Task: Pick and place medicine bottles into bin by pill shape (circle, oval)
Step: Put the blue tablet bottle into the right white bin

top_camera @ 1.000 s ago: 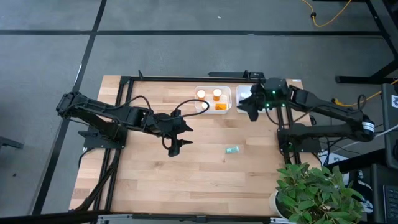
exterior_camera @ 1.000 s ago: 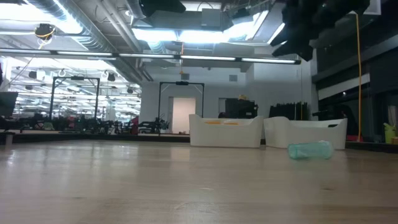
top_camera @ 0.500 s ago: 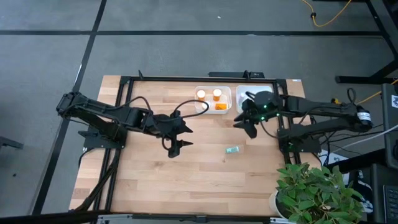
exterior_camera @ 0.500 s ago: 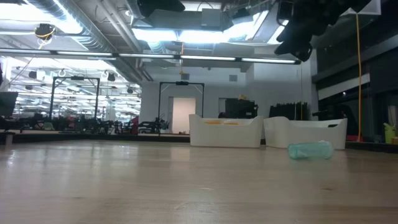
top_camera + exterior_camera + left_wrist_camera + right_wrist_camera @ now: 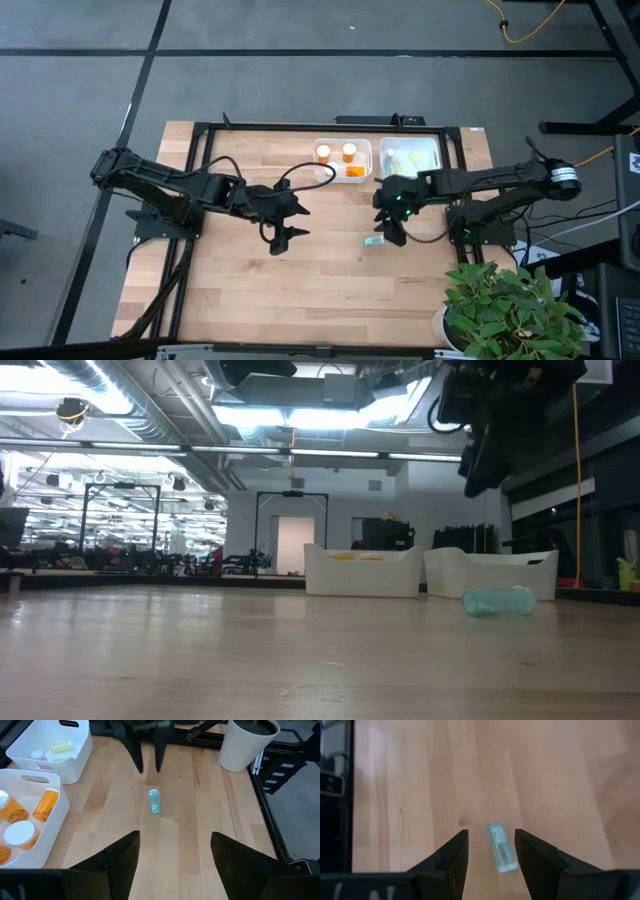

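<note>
A pale teal bottle [image 5: 374,241] lies on its side on the wooden table, right of centre; it also shows in the low view [image 5: 498,601] and the left wrist view [image 5: 154,801]. My right gripper [image 5: 392,228] hangs open above it, the fingers on either side of the bottle [image 5: 501,851] in the right wrist view and apart from it. My left gripper [image 5: 286,226] is open and empty at mid table. Orange bottles with white caps [image 5: 348,158] lie in the left white bin [image 5: 320,168]. Pale bottles [image 5: 405,160] lie in the right white bin [image 5: 436,152].
The two white bins stand side by side at the table's far edge [image 5: 362,572] [image 5: 490,574]. A potted plant [image 5: 505,310] in a white pot [image 5: 247,742] stands at the near right corner. Bare wood lies around the teal bottle.
My right gripper has gone from over the right bin toward the near edge and a little leftward, lowering until it hangs over the teal bottle. The bottle has stayed where it was.
</note>
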Robot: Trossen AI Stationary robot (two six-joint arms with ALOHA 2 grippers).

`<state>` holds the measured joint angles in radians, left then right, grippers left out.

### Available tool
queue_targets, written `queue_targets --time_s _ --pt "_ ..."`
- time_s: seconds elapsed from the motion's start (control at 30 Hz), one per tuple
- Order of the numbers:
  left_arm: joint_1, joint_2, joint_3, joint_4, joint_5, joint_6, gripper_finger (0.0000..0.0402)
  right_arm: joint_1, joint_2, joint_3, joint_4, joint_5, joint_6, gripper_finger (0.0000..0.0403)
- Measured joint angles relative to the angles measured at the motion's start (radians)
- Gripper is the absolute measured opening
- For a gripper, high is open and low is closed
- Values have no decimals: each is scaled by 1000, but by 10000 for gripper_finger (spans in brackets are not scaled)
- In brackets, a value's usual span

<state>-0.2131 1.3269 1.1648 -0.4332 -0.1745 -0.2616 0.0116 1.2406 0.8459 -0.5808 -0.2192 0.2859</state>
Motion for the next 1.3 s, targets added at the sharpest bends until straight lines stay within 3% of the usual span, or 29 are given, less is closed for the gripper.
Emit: queue_targets --time_s 0.3,0.5,1.13,1.3 --pt "0 0 0 0 0 1 237 92 168 0 0 7 -3 163" --pt "0 0 0 0 0 2 237 138 256 0 0 170 -2 163" --pt "0 0 0 0 0 9 237 177 417 1 17 216 23 163" --pt "0 0 0 0 0 9 237 177 425 3 17 228 77 141"
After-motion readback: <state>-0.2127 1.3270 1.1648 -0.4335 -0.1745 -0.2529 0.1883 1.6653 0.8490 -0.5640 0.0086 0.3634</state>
